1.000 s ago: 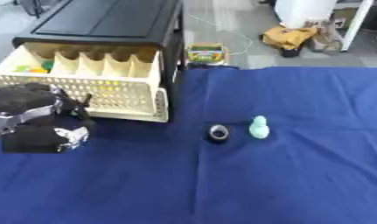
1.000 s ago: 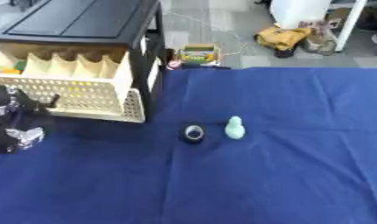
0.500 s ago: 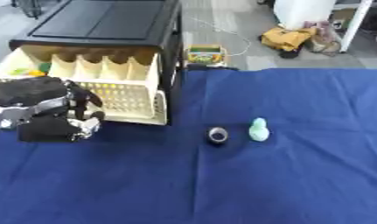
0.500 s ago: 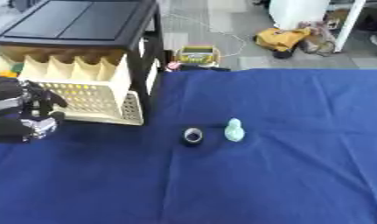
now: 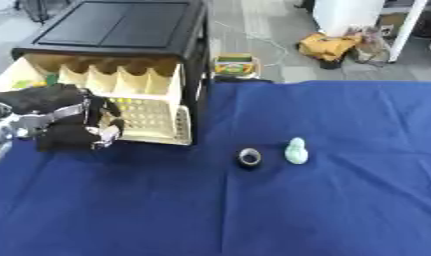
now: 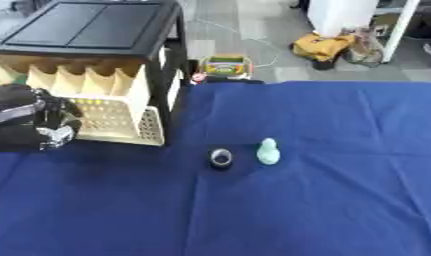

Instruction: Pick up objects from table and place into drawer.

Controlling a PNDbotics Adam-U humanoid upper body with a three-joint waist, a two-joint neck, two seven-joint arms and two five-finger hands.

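Note:
My left hand is at the left, just in front of the pulled-out cream basket drawer, fingers half open and empty at the drawer's front edge. The drawer sticks out of a black cabinet; something yellow and green lies at its far left. On the blue cloth a small black ring lies beside a pale green figure standing upright. My right hand shows in neither view.
Beyond the table's far edge, on the floor, are a yellow-green box, a yellow bag and a white unit. The blue cloth stretches bare to the right and front of the two small objects.
My left hand has moved up and to the right from the lower left toward the drawer's front. The ring and green figure stayed put.

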